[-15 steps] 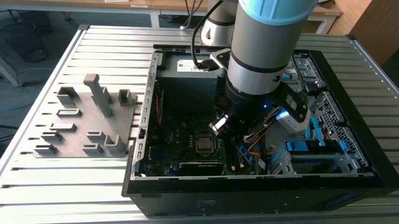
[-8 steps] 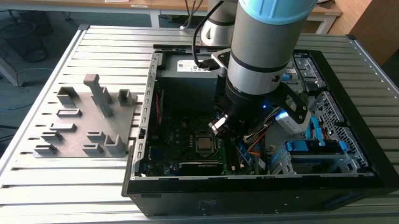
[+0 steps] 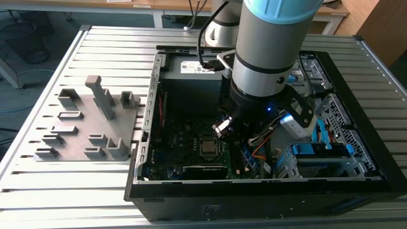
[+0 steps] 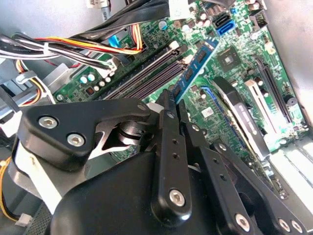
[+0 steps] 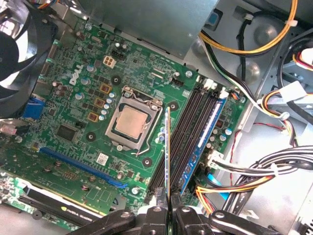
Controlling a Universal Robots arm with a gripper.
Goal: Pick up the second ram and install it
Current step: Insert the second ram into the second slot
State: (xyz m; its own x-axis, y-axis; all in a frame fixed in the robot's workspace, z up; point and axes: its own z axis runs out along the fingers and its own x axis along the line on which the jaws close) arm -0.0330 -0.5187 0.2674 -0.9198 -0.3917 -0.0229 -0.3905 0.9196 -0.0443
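Blue and wafer-thin, the second ram (image 5: 167, 147) is pinched by its flat faces between the clamped fingers of the gripper (image 5: 168, 211), down inside the black computer case (image 3: 254, 198). Seen edge-on, its long axis runs roughly along the empty black memory slots (image 5: 185, 132) on the green motherboard (image 5: 73, 127). It is just beside a blue stick (image 5: 208, 134) already seated, and I cannot tell whether it touches a slot.

The gripper (image 4: 174, 116) pinches the second ram (image 4: 168, 99), seen edge-on, between its black fingers (image 4: 171, 156). It is over the green motherboard (image 4: 230, 58), near empty dark slots (image 4: 146, 78), a seated blue stick (image 4: 198, 63) and bundled cables (image 4: 73, 46).
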